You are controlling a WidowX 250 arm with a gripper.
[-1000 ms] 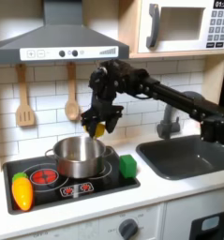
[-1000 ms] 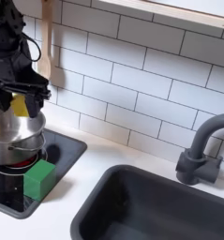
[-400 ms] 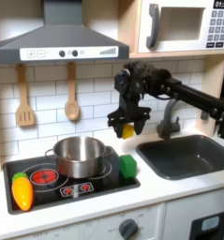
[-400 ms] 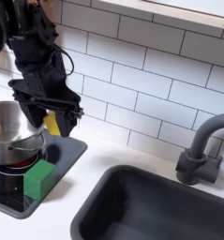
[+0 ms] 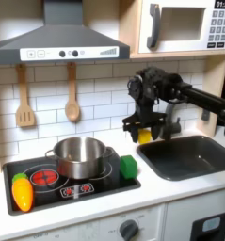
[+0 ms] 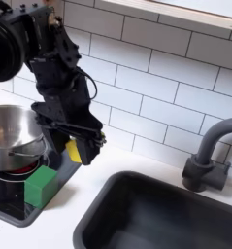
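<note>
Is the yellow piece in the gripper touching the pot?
Apart. In the first exterior view the yellow piece hangs in the gripper, with bare wall between it and the pot.

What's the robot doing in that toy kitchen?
The robot arm's gripper is shut on a small yellow object, holding it up in the air. In the first exterior view it hangs between the silver pot on the stove and the dark sink, above the counter. A green block sits beside the pot, and an orange toy vegetable lies at the stove's left edge. A spatula and a wooden spoon hang on the tiled wall.
</note>
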